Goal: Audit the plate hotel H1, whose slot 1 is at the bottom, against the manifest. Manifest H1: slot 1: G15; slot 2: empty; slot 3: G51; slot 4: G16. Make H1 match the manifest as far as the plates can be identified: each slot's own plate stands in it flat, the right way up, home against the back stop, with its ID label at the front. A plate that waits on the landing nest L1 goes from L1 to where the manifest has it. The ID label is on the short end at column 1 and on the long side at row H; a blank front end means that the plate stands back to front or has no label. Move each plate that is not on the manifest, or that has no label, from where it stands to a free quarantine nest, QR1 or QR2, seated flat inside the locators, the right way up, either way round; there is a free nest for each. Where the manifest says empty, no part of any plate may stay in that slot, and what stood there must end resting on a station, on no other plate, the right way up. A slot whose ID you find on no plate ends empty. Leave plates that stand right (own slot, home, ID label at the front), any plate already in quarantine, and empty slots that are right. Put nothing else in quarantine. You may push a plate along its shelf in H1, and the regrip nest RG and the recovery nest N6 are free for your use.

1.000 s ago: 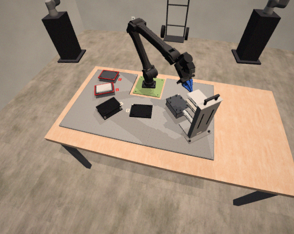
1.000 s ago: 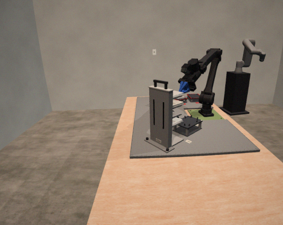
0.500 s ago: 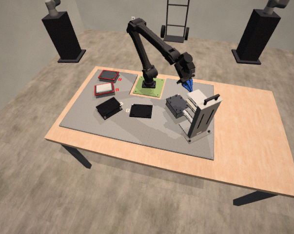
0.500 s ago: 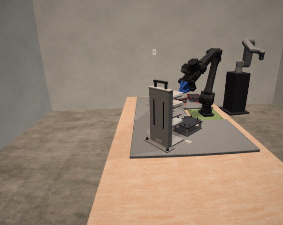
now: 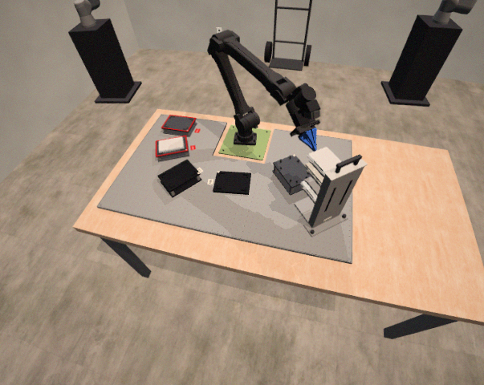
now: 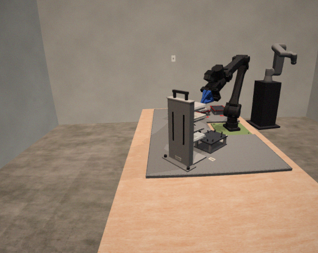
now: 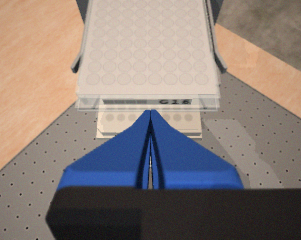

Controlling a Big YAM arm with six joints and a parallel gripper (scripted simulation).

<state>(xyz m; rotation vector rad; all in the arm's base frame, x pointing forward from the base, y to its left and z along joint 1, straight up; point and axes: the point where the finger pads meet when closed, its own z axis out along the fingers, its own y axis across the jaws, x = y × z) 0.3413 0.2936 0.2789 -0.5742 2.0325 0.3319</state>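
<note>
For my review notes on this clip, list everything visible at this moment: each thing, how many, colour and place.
Table: one, light wood, room centre.
Mat: one, grey, on the table.
Plate hotel: one, grey with black handle, right part of the mat.
Well plates in the hotel: at least three, white; the top one shows a front label.
Landing nest: one, dark grey, in front of the hotel.
Quarantine nests: two, red-rimmed, far left; one dark inside, one holding a white plate.
Black nests: two, mid-mat.
Pedestals: two, black, back corners, grey arms on top.
Hand truck: one, black, back wall.
Base plate: one, green.
Arm: one, black.
Gripper: one, blue fingers, shut, before the top plate.
</note>
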